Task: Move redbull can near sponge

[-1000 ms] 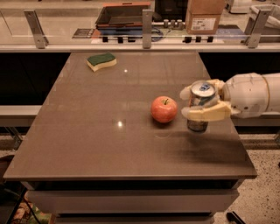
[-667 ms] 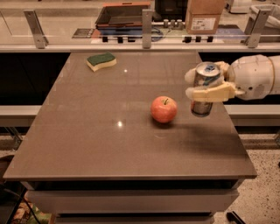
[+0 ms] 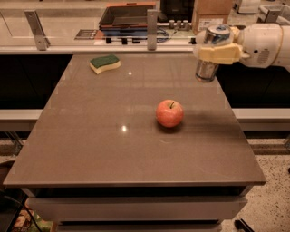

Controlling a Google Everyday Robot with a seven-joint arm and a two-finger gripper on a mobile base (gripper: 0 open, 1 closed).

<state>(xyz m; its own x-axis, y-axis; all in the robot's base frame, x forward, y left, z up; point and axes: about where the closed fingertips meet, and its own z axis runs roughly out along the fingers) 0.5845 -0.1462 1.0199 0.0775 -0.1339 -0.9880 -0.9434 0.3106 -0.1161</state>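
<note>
My gripper [image 3: 217, 45] comes in from the right and is shut on the redbull can [image 3: 209, 63], a slim silver-and-blue can with a shiny top. The can hangs upright in the air above the table's far right part. The sponge [image 3: 104, 63], dark green on top with pale yellow foam below, lies at the far left of the table [image 3: 113, 149], well to the left of the can.
A red apple [image 3: 170, 113] sits near the table's middle, in front of and left of the can. Behind the table run a glass rail with metal posts [image 3: 152, 28], a dark tray and a cardboard box [image 3: 209, 13].
My gripper has lifted the can off the table beside the apple and carried it up and toward the far edge.
</note>
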